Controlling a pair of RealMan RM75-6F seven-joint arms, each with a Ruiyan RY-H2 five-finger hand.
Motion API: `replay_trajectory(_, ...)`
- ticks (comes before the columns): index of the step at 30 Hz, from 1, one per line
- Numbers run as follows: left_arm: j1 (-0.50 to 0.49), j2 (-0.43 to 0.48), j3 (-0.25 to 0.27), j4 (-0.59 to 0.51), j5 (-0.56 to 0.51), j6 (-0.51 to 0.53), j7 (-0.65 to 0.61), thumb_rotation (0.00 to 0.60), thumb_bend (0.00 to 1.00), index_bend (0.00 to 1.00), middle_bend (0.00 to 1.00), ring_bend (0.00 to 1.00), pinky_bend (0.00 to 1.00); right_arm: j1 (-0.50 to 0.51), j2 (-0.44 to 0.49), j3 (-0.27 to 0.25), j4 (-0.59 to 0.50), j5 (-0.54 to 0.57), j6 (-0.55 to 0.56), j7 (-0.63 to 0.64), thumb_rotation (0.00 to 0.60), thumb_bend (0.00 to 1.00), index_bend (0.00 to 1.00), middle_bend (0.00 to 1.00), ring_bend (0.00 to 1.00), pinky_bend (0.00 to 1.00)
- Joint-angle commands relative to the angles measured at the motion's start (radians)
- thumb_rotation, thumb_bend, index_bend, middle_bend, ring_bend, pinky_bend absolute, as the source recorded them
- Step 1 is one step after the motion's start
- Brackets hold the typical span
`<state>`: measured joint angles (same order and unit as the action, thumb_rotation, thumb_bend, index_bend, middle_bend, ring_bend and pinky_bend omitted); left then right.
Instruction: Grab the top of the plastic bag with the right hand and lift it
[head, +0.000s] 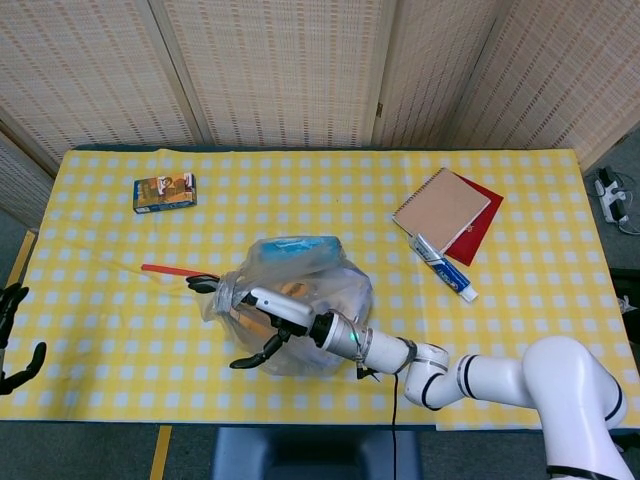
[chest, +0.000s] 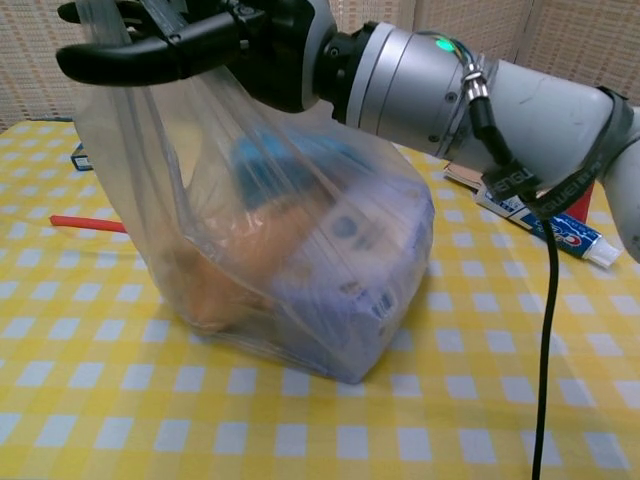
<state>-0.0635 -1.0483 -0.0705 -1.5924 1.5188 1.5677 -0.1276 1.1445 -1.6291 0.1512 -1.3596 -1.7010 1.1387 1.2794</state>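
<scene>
A clear plastic bag (chest: 300, 270) of groceries is sitting mid-bench (head: 520, 330), its gathered top being gripped by the right hand (chest: 230, 45). A red stick (head: 170, 270) is lying just left of the bag. The left hand (head: 12, 340), fingers apart, is hanging off the bench's left edge.

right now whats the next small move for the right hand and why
Probably keep raising straight up. The right hand already grips the top of the plastic bag, whose film is pulled taut, but its bottom seems to touch the table.
</scene>
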Motion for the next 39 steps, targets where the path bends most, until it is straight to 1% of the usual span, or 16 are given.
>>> replay_trajectory(1,-0.001,0.000,0.000,0.000,-0.003,-0.003,-0.001,0.600,0.46,0.03,0.08,0.06,0.00,-0.005,-0.013,0.020,0.007,0.001,0.041,0.007,0.600,0.24,0.00,0.00,0.09,0.00)
replay_trajectory(8,0.000,-0.002,0.001,0.001,-0.003,-0.005,0.001,0.600,0.46,0.03,0.08,0.06,0.00,-0.032,-0.039,0.052,0.014,0.023,0.118,0.005,0.600,0.24,0.00,0.00,0.10,0.00)
replay_trajectory(12,-0.002,-0.004,0.002,0.001,-0.001,-0.007,0.004,0.600,0.46,0.03,0.08,0.06,0.00,-0.041,-0.039,0.052,0.009,0.039,0.117,0.012,0.600,0.24,0.00,0.03,0.13,0.00)
replay_trajectory(15,-0.005,-0.004,0.001,-0.001,-0.001,-0.011,0.006,0.600,0.46,0.03,0.08,0.06,0.00,-0.049,-0.037,0.057,-0.006,0.060,0.108,0.020,0.600,0.24,0.01,0.06,0.16,0.00)
replay_trajectory(17,-0.005,-0.004,0.001,-0.002,0.001,-0.010,0.007,0.600,0.46,0.03,0.08,0.06,0.00,-0.054,-0.038,0.063,-0.011,0.071,0.108,0.017,0.600,0.24,0.05,0.12,0.20,0.01)
replay_trajectory(18,-0.005,-0.004,0.001,-0.003,0.002,-0.009,0.008,0.600,0.46,0.03,0.08,0.06,0.00,-0.056,-0.038,0.065,-0.013,0.074,0.108,0.019,0.600,0.24,0.09,0.17,0.23,0.02)
replay_trajectory(19,-0.005,-0.003,0.001,-0.003,0.002,-0.009,0.008,0.600,0.46,0.03,0.08,0.06,0.00,-0.057,-0.037,0.067,-0.016,0.078,0.107,0.025,0.600,0.24,0.14,0.22,0.26,0.05)
replay_trajectory(20,-0.005,-0.003,0.001,-0.003,0.002,-0.009,0.008,0.600,0.46,0.03,0.08,0.06,0.00,-0.057,-0.036,0.071,-0.020,0.083,0.104,0.038,0.600,0.24,0.17,0.25,0.28,0.07)
replay_trajectory(22,-0.005,-0.002,0.002,-0.004,0.002,-0.009,0.007,0.600,0.46,0.03,0.08,0.06,0.00,-0.055,-0.031,0.076,-0.023,0.090,0.091,0.058,0.600,0.24,0.29,0.33,0.32,0.14)
replay_trajectory(25,-0.005,-0.003,0.002,-0.003,0.003,-0.010,0.006,0.600,0.46,0.03,0.08,0.06,0.00,-0.053,-0.026,0.084,-0.025,0.101,0.075,0.066,0.600,0.24,0.44,0.45,0.39,0.23)
replay_trajectory(29,-0.004,-0.003,0.004,-0.002,0.006,-0.008,0.004,0.600,0.46,0.03,0.08,0.06,0.00,-0.056,-0.026,0.092,-0.028,0.112,0.067,0.074,0.600,0.25,0.54,0.56,0.49,0.35)
replay_trajectory(33,-0.003,-0.003,0.004,-0.001,0.006,-0.006,0.003,0.600,0.46,0.03,0.08,0.06,0.00,-0.062,-0.027,0.104,-0.040,0.138,0.055,0.087,0.600,0.25,0.60,0.62,0.59,0.48)
replay_trajectory(35,-0.002,-0.004,0.005,0.000,0.006,-0.005,0.002,0.600,0.46,0.03,0.08,0.06,0.00,-0.068,-0.025,0.115,-0.055,0.163,0.040,0.095,0.600,0.32,0.64,0.65,0.65,0.56)
replay_trajectory(37,-0.003,-0.004,0.005,0.000,0.007,-0.007,0.003,0.600,0.46,0.03,0.08,0.06,0.00,-0.074,-0.021,0.129,-0.079,0.199,0.019,0.105,0.600,0.44,0.70,0.69,0.71,0.65)
replay_trajectory(39,-0.004,-0.004,0.007,-0.002,0.007,-0.010,0.005,0.600,0.46,0.03,0.08,0.06,0.00,-0.078,-0.013,0.138,-0.102,0.226,-0.006,0.114,0.600,0.49,0.72,0.71,0.75,0.71)
